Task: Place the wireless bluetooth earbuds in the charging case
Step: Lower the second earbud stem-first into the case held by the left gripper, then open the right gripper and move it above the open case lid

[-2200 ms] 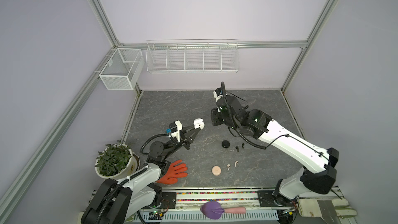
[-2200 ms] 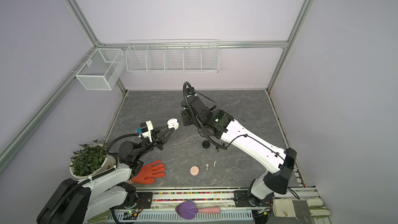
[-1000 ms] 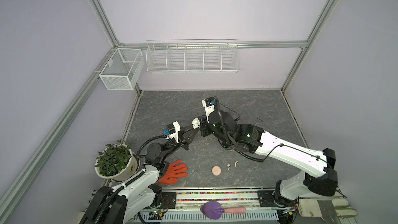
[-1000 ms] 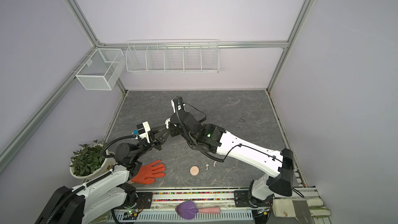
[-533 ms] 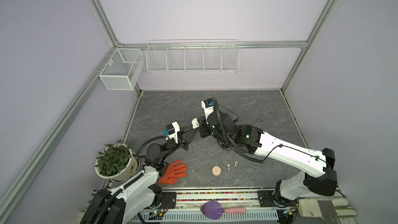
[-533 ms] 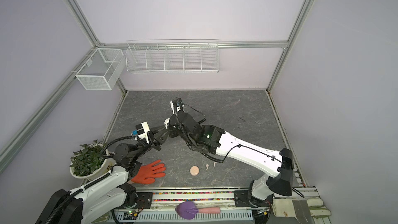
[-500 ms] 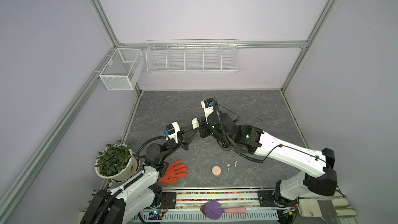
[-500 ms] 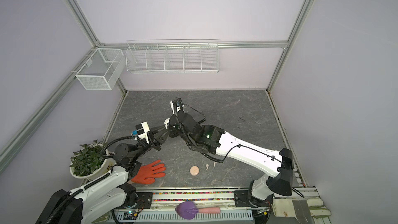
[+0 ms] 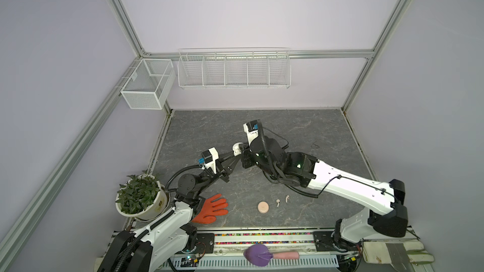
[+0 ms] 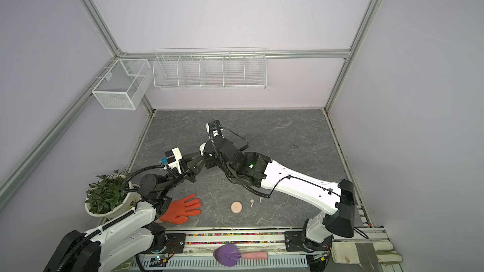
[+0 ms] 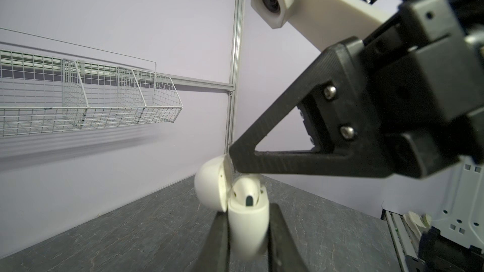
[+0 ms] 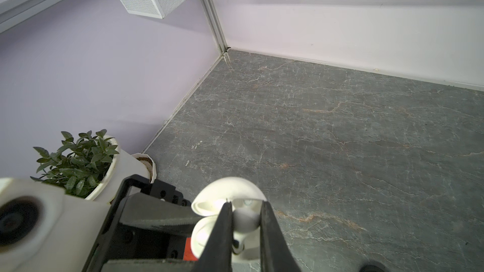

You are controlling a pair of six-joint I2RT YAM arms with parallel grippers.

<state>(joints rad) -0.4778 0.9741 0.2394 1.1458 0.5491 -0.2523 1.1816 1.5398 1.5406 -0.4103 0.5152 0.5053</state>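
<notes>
My left gripper (image 11: 247, 231) is shut on a white charging case (image 11: 247, 221) and holds it above the table with its lid (image 11: 210, 189) swung open. My right gripper (image 12: 246, 213) is shut on a white earbud (image 12: 246, 219) whose lower part sits in the case's opening. In both top views the two grippers meet at the case (image 9: 237, 147) (image 10: 202, 147), left of the table's middle. Two pale pink earbuds (image 9: 278, 202) (image 9: 287, 199) lie loose near the front, beside a round pink case (image 9: 263, 207).
An orange glove (image 9: 212, 208) lies at the front left beside a potted plant (image 9: 138, 197). A purple trowel (image 9: 258, 253) rests on the front rail. Wire baskets (image 9: 233, 71) hang on the back wall. The right arm (image 9: 340, 184) spans the table's middle.
The right arm has swung left from the table's middle to the case held by the left gripper. Over the last second both grippers have stayed almost still.
</notes>
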